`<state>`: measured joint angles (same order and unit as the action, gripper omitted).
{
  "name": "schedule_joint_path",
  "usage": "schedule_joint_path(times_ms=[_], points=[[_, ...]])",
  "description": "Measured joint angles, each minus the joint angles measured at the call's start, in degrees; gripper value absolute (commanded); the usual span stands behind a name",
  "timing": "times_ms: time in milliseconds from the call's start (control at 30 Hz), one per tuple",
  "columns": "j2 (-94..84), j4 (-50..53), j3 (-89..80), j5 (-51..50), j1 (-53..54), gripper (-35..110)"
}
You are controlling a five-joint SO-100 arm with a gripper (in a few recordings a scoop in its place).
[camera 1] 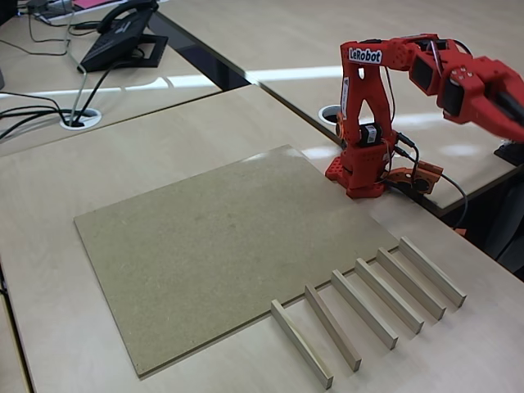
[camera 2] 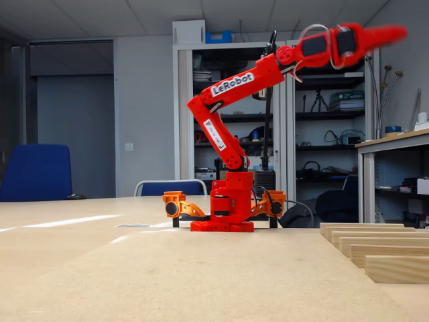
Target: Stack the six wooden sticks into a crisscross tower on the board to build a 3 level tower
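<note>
No stacking yet: six sticks (camera 1: 372, 307) lie on worktop right of bare board (camera 1: 213, 246). Fingers (camera 2: 382, 33) raised, blurred; state unclear. Next I pick the first stick.

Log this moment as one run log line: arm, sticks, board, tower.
arm: raised, gripper in air, blurred | sticks: six in a row on table beside board, untouched | board: bare | tower: not started

Red two-finger tool (camera 2: 385, 32) motion-blurred, jaw state unreadable; cut by right edge in other fixed view. Pale square-section wooden sticks (camera 2: 375, 241) cropped at right edge.
</note>
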<state>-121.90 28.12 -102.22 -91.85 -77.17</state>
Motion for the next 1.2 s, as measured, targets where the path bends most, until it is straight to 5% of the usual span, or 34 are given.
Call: schedule_joint_path(times_ms=[333, 633, 1200], points=[[18.11, 34.89, 16.17, 14.50, -1.76, 12], [28.65, 57.74, 23.29, 15.38, -2.81, 16], [38.85, 59.15, 18.72, 21.45, -2.72, 13]])
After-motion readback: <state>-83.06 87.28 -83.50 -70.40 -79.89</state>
